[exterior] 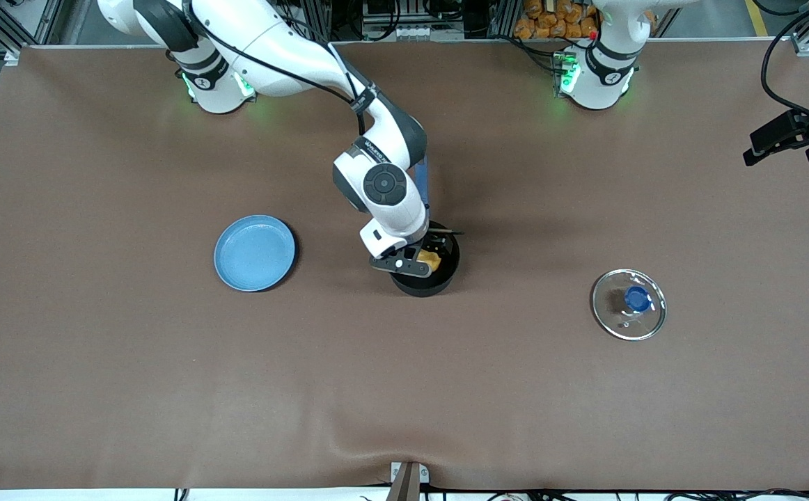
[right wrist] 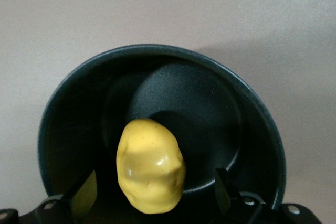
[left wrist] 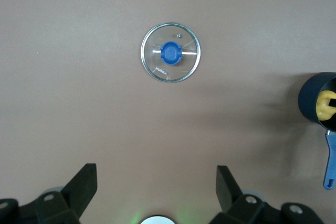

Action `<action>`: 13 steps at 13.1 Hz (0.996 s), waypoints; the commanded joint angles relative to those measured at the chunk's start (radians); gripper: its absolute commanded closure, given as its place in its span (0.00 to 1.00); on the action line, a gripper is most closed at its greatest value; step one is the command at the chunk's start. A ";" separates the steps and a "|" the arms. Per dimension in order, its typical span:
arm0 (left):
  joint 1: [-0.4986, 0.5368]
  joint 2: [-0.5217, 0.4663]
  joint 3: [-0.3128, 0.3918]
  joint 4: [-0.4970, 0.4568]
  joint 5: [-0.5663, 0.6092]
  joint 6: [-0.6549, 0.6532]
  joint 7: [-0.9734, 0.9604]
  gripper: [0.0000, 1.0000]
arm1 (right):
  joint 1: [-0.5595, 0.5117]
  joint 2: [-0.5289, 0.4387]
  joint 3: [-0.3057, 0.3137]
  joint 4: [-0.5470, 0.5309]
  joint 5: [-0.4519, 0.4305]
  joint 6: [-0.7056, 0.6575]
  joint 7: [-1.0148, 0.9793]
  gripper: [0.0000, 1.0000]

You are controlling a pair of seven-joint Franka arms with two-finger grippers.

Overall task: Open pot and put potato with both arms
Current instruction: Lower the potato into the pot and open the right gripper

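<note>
Brown table (exterior: 133,390), bearing all items listed.
Right arm (exterior: 383,184), reaching from its base to mid-table; right gripper (exterior: 422,259) low over the pot's mouth, fingers (right wrist: 84,198) spread wide either side of the potato with a gap on each side, gripping nothing.
Left arm (exterior: 603,69), waiting at its base; left gripper (left wrist: 156,192) raised above the table, fingers (left wrist: 84,184) fully apart and empty.
Blue plate (exterior: 255,252), flat, toward the right arm's end, well apart from the pot.
Pot (exterior: 427,275), black, uncovered, mid-table, blue handle (left wrist: 329,161) straight.
Lid (exterior: 629,304), clear glass, blue knob (exterior: 636,299) up, flat on the table toward the left arm's end, well apart from the pot.
Potato (right wrist: 150,165), yellow, inside the pot.
</note>
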 commanded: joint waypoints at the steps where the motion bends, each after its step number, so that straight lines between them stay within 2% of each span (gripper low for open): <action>1: 0.003 -0.002 0.000 0.012 -0.018 -0.004 0.005 0.00 | -0.002 0.005 -0.011 0.069 -0.018 -0.037 0.022 0.00; 4: 0.002 0.000 -0.002 0.012 -0.024 -0.003 0.002 0.00 | -0.066 -0.002 -0.020 0.245 -0.017 -0.255 -0.002 0.00; 5: 0.003 0.000 -0.002 0.010 -0.024 -0.004 0.002 0.00 | -0.095 -0.017 -0.021 0.266 -0.017 -0.306 -0.048 0.00; 8: 0.003 0.000 -0.002 0.010 -0.024 -0.004 0.003 0.00 | -0.214 -0.095 -0.030 0.267 -0.015 -0.375 -0.108 0.00; 11: 0.003 -0.002 -0.003 0.013 -0.023 -0.009 0.005 0.00 | -0.314 -0.215 -0.037 0.267 -0.023 -0.497 -0.159 0.00; 13: 0.005 0.000 -0.003 0.010 -0.023 -0.012 0.005 0.00 | -0.446 -0.256 -0.008 0.267 -0.012 -0.599 -0.233 0.00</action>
